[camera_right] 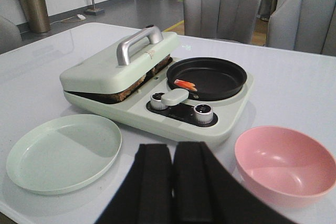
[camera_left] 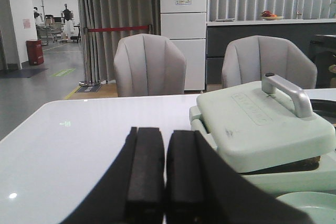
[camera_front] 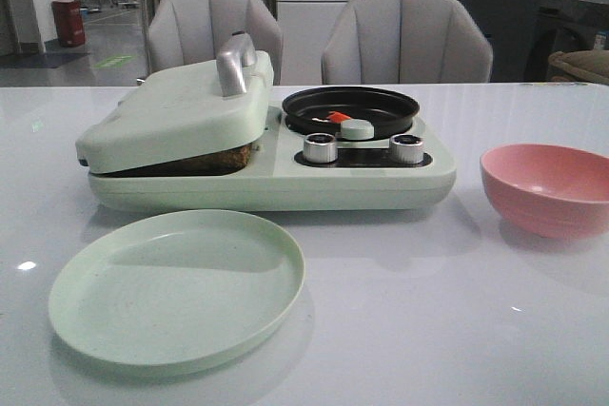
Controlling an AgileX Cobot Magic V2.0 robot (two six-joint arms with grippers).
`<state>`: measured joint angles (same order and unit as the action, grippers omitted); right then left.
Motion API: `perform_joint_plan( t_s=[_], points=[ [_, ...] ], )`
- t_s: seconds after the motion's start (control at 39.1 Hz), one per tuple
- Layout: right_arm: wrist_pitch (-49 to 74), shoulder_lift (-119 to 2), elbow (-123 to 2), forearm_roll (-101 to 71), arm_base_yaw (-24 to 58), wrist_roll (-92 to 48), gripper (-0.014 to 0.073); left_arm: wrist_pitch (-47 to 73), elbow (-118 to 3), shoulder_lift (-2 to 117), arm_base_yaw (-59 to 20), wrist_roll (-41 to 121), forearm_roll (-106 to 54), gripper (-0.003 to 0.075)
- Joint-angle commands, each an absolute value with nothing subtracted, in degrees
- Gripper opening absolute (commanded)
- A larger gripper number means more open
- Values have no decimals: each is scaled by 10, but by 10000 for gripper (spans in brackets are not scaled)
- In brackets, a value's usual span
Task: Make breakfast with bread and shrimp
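Your left gripper [camera_left: 165,182] and right gripper [camera_right: 172,184] both sit closed and empty, back from the breakfast maker [camera_front: 266,154]. The bread [camera_right: 128,86] lies pressed under the mint lid [camera_front: 181,111]; the shrimp [camera_right: 185,84] rests in the black pan [camera_right: 207,77]. Lifting by the handle [camera_right: 137,43] risks slipping, dropping the lid onto the bread.

The white table [camera_front: 533,330] carries a green breakfast maker [camera_front: 276,178], green plate [camera_front: 176,287] and pink bowl [camera_front: 547,187].
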<state>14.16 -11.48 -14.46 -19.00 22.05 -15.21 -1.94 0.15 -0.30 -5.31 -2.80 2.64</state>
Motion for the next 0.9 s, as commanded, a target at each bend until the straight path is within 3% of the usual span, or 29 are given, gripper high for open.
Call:
perform_joint_plan(
  t_s=[0.0, 0.51, 0.87],
  points=[
    [101, -120, -161, -196, 221, -155, 133, -65, 5, -13, -52, -36, 20, 112],
    [100, -120, -159, -196, 221, -155, 133, -65, 5, -13, -52, -36, 20, 112],
    [-57, -67, -75, -91, 159, -127, 133, -65, 5, -13, -52, -36, 20, 112]
  ],
)
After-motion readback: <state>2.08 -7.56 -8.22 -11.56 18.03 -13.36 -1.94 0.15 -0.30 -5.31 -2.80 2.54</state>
